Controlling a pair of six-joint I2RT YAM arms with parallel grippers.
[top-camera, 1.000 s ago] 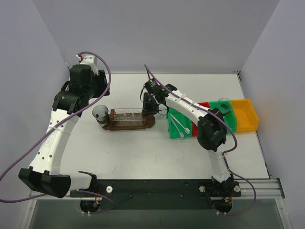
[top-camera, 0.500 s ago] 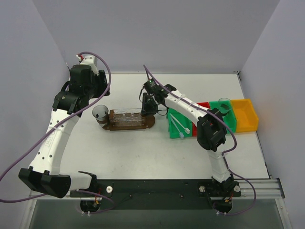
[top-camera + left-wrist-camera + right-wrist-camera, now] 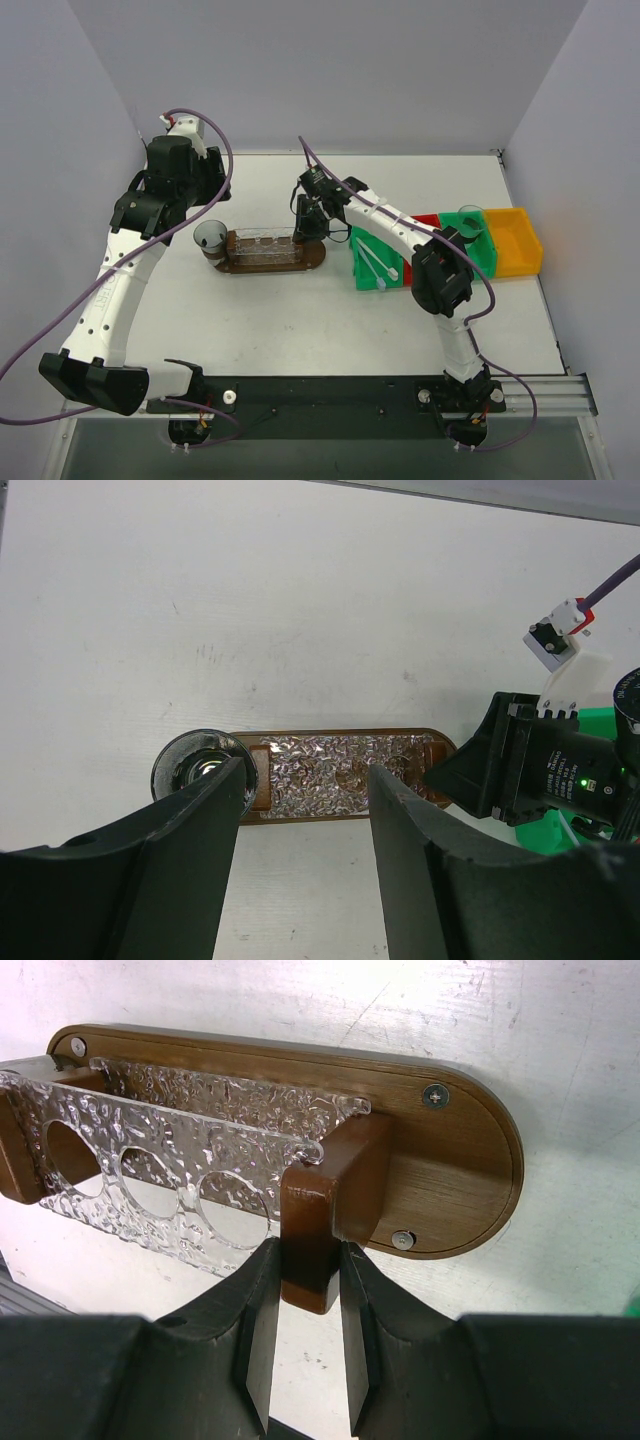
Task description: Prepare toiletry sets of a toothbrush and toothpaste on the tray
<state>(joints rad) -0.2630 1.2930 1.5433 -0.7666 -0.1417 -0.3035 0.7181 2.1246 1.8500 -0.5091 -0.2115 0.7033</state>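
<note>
The right end effector (image 3: 306, 1255) is closed on the rigid wooden end block (image 3: 335, 1185) of the tray (image 3: 450, 1160), likely a safer hold than its brittle-looking clear insert (image 3: 150, 1130), while the left end effector (image 3: 307, 780) hangs open, empty.

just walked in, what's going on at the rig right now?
The right tool is shut on the wooden end block at the right end of the tray, next to the clear plate with three round holes. The left tool hangs open above the tray, holding nothing. A clear cup sits at the tray's left end. White toothbrushes lie in the green bin; none is on the tray yet.
</note>
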